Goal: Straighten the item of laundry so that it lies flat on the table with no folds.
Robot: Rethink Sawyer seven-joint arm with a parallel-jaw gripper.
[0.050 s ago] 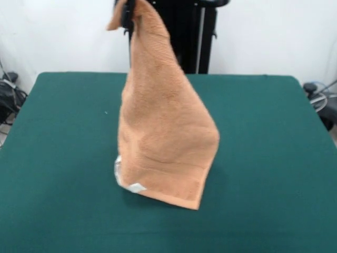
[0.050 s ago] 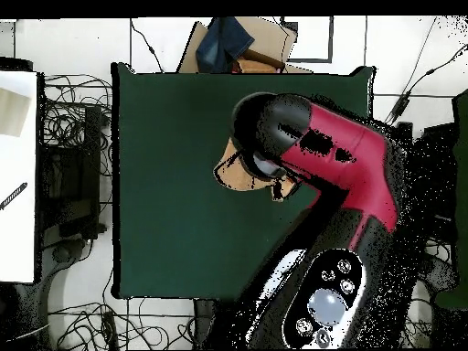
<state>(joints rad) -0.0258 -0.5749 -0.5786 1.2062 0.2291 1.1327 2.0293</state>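
The table (image 1: 274,158), covered in dark green cloth, is seen spread wide beneath the hanging load, with bare felt on every side of it. The red and black arm (image 2: 338,155) is seen from above, bent over the middle of the table and hiding most of what hangs under it. The towel (image 1: 163,132) is held up by one corner and hangs straight down below the gripper (image 1: 128,13) in a long tapering drape, widening toward its lower edge, which appears to rest on or just above the felt. The gripper is pinched on the top corner of the towel, with cloth bunched around its tips. A white tag (image 1: 136,186) is seen at the lower left corner, far below the gripper. The lifting step is judged to be in hand: the cloth is raised so that folds can fall out. A sideways, descending drag is called for next, so that the towel is laid down from its lower edge upward without doubling over.
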